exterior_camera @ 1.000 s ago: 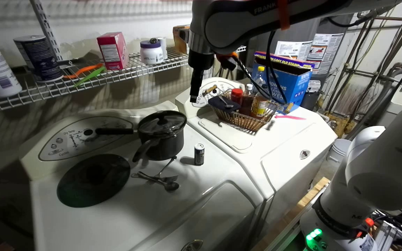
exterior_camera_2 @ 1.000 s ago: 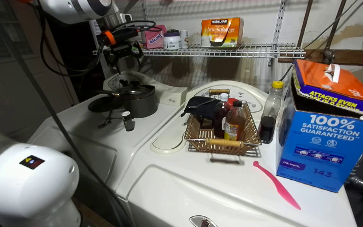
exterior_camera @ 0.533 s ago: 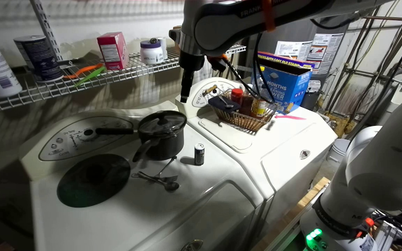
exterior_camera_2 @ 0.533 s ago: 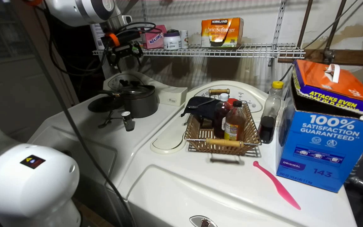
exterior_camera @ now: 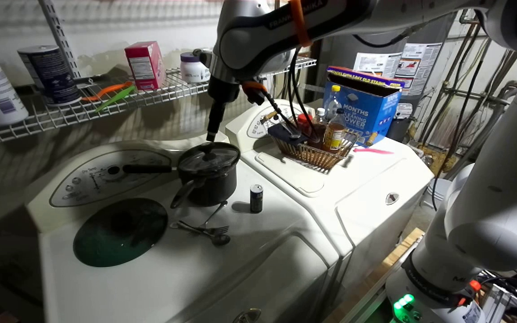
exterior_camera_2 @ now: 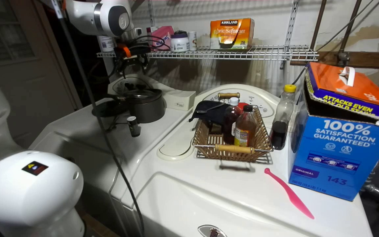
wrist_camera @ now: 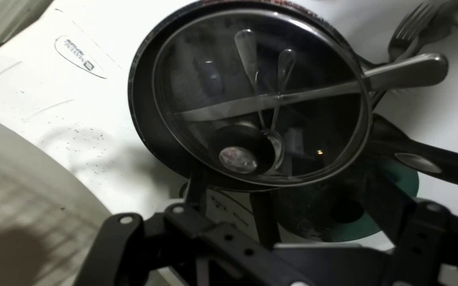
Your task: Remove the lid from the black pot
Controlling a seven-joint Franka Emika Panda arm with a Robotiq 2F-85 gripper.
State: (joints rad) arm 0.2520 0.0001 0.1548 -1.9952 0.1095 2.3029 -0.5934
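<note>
The black pot (exterior_camera: 211, 190) stands on the left white machine, and it also shows in an exterior view (exterior_camera_2: 146, 108). The see-through lid (exterior_camera: 225, 158) lies on it, with a dark knob (wrist_camera: 239, 157) on top. In the wrist view the lid (wrist_camera: 328, 131) shows cutlery across it; I cannot tell whether below or on it. A knife handle (wrist_camera: 408, 75) sticks out past the rim. My gripper (exterior_camera_2: 133, 74) is open and empty, pointing down above the pot. In the wrist view the open gripper (wrist_camera: 284, 180) has its fingers apart, near the lid's lower edge.
A can (exterior_camera: 256, 198) and loose cutlery (exterior_camera: 213, 231) lie near the pot. A dark-green disc (exterior_camera: 119, 233) lies to the left. Long dark handles (exterior_camera: 146, 168) stick out. A wire shelf (exterior_camera_2: 202, 56) runs behind. A wicker basket (exterior_camera_2: 206, 154) with bottles stands on the machine beside it.
In the exterior views the arm has moved toward the pot and lowered a little, so the gripper hangs over the lid area. The pot and lid have not moved.
</note>
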